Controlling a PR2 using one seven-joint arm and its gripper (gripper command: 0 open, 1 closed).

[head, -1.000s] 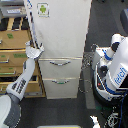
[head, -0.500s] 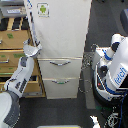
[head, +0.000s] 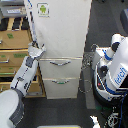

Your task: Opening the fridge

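The fridge is tall and white and fills the middle of the exterior view. A green android sticker sits near the top of its large upper door. Below the door are two drawers with silver handles. My gripper is pressed against the upper door's lower left edge, with the arm rising to it from the lower left. The door's left edge slants, but the door looks shut. The fingers are too small and blurred to read.
A tan wooden drawer cabinet stands just left of the fridge, behind my arm. A white robot body with a blue label stands at the exterior view's right, with light-coloured cables between it and the fridge. The floor is dark.
The upper door's left edge has not moved. My gripper stays at that edge, slightly lower.
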